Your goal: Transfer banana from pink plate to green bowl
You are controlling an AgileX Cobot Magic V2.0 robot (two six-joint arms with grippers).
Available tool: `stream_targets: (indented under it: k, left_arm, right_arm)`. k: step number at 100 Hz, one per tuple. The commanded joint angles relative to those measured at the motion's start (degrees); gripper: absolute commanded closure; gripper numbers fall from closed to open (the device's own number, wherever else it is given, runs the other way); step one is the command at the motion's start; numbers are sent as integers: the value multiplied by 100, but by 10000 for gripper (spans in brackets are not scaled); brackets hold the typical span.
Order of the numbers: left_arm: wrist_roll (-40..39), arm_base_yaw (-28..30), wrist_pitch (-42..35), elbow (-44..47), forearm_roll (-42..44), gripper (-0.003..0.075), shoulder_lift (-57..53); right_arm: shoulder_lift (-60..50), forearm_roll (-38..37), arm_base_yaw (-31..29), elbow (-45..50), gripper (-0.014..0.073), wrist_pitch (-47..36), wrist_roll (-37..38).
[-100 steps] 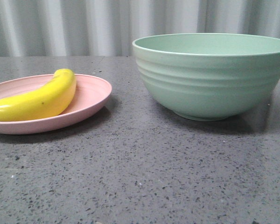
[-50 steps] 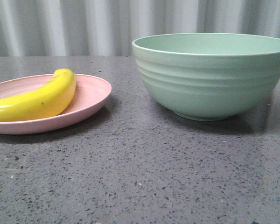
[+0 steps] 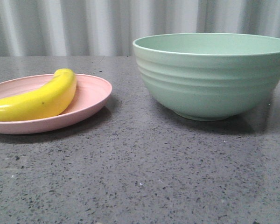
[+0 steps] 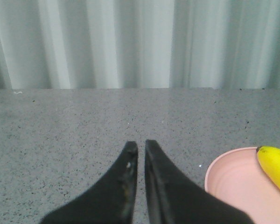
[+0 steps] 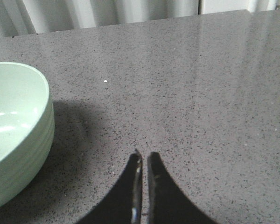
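The yellow banana (image 3: pixel 39 98) lies on the pink plate (image 3: pixel 91 95) at the left of the grey table. The mint-green bowl (image 3: pixel 210 77) stands to the right, empty as far as its inside shows. Neither gripper shows in the front view. In the left wrist view my left gripper (image 4: pixel 141 144) is shut and empty over bare table, with the plate (image 4: pixel 233 182) and the banana's tip (image 4: pixel 275 165) off to one side. In the right wrist view my right gripper (image 5: pixel 144 155) is shut and empty over bare table beside the bowl (image 5: pixel 16 126).
A pale pleated curtain (image 3: pixel 84 25) hangs behind the table's far edge. The speckled grey tabletop (image 3: pixel 144 177) stretches in front of the plate and bowl.
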Motion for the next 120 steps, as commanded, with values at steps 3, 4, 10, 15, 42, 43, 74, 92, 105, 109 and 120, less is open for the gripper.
stream_targets:
  k: [3, 4, 10, 15, 42, 43, 74, 92, 105, 109, 120]
  left_arm:
    - [5, 8, -664, -204, -34, 525, 313]
    - [5, 8, -679, -204, -34, 498, 326]
    - [5, 8, -801, -204, -34, 395, 436]
    - [5, 8, -903, -204, -62, 321, 520]
    - [-118, -235, -858, -332, -250, 292, 896]
    - [-118, -235, -811, -332, -250, 292, 910]
    - [-118, -1788, 558, -1153, -250, 293, 1898]
    - [-118, -2455, 872, -1576, -250, 292, 2783]
    - [-118, -2832, 927, -1924, -239, 292, 3470]
    - [-118, -2941, 964, -2054, -239, 292, 3640]
    - [-118, -3140, 1176, -2370, -224, 292, 4149]
  right_arm:
    - [192, 32, -24, -218, 662, -489, -5]
    - [209, 32, -24, -218, 662, -472, -5]
    - [256, 32, -24, -192, 662, -444, -5]
    - [280, 32, -24, -182, 662, -414, -5]
    - [316, 32, -24, -182, 662, -343, -5]
    - [316, 32, -24, -182, 662, -343, -5]
    - [316, 32, -24, -182, 662, -454, -5]
    - [316, 32, -24, -182, 662, -460, -5]
    - [316, 32, -24, -182, 662, -460, -5]
    - [316, 32, -24, -182, 662, -460, -5]
    - [316, 32, -24, -182, 662, -460, -5]
